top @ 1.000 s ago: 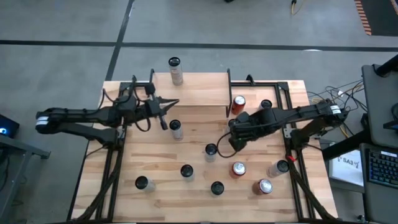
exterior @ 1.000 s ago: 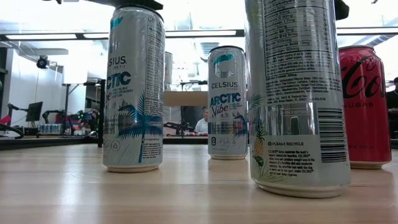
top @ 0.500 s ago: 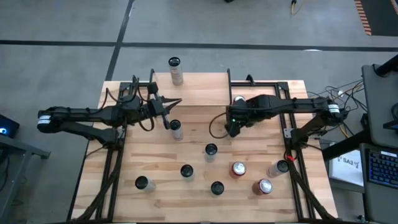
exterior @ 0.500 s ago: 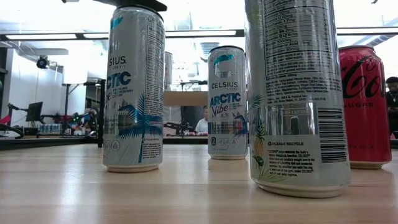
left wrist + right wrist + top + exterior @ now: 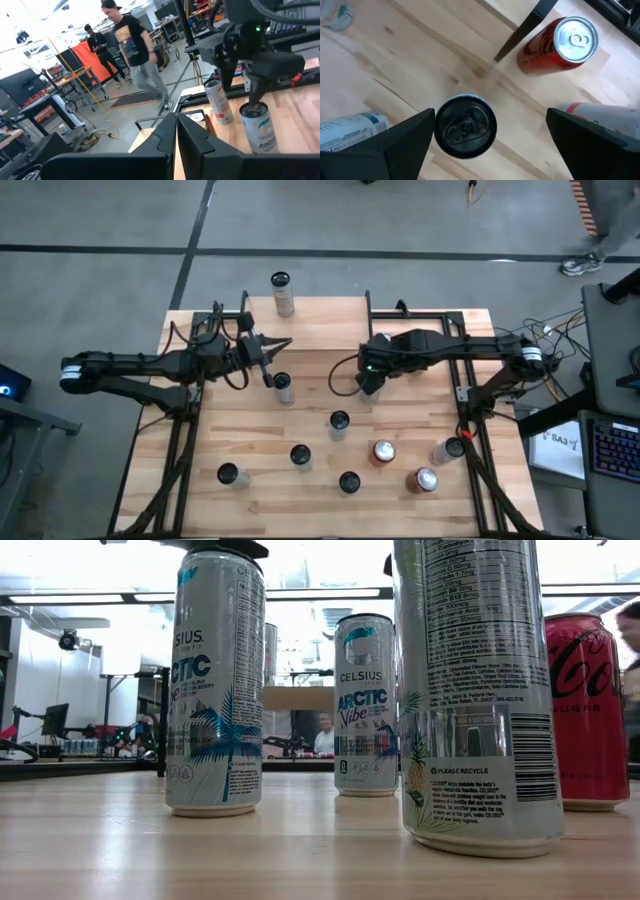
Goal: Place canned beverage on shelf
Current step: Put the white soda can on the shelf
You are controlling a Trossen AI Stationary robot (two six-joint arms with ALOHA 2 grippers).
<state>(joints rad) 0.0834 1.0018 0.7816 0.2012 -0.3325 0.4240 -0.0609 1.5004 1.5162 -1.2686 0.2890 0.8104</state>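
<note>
The shelf [image 5: 320,325] stands at the table's far middle, with one can [image 5: 282,290] upright on its far left corner. My right gripper [image 5: 366,380] hangs open, pointing steeply down, just off the shelf's near right leg [image 5: 520,27]. A black-topped can [image 5: 465,126] stands on the table below it. The two fingers are apart on either side above that can's top [image 5: 252,107], touching nothing that shows; in the high view the gripper hides this can. A red can [image 5: 562,42] stands beside the leg. My left gripper [image 5: 280,344] is shut and level near the shelf's left end, holding nothing.
Another can [image 5: 284,387] stands just near of my left gripper. Several more cans stand over the table's near half, among them a black-topped one [image 5: 339,421] and two red ones [image 5: 383,450] [image 5: 425,478]. A white and red can [image 5: 592,111] stands close to my right gripper.
My right gripper has swung from the table's middle toward the far edge and a little left, up to the shelf's near right leg. The arm now covers the red can and the dark-topped can at the shelf's right end in the high view. No can has moved.
</note>
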